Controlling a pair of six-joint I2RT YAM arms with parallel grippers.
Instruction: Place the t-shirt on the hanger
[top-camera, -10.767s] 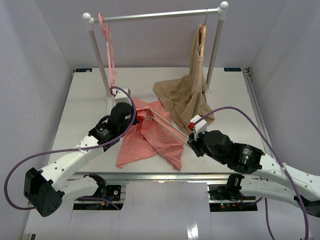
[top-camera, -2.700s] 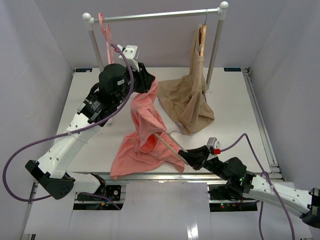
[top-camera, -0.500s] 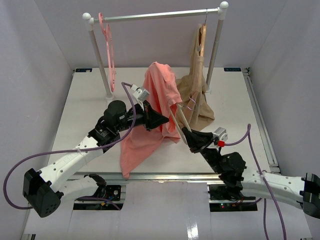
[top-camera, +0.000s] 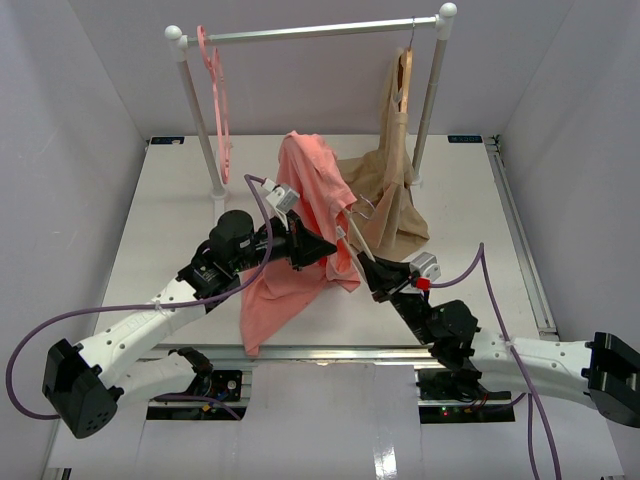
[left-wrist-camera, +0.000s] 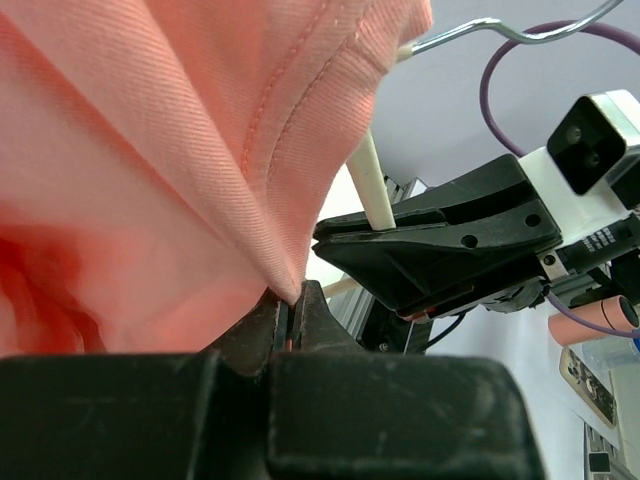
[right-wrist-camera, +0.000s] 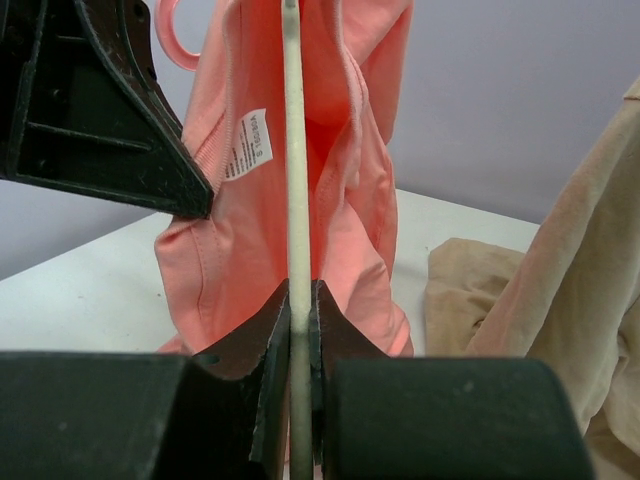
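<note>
At mid-worktop (top-camera: 170, 220), the right fingers (right-wrist-camera: 322, 320) are clamped shut on the cream hanger (right-wrist-camera: 291, 150), propping it upright inside the salmon t-shirt (top-camera: 310, 195). The shirt drapes over its 12 o'clock end and trails toward 7 o'clock. The left fingers (left-wrist-camera: 305, 305), pinched shut on a fabric edge left of the hanger, apparently keep the cloth spread for threading.

From high above the near edge, looks down over the whole table (top-camera: 170, 200). From each wrist, very close, faces the other across the t-shirt (left-wrist-camera: 150, 150) and hanger (right-wrist-camera: 292, 150), shared by all three.
</note>
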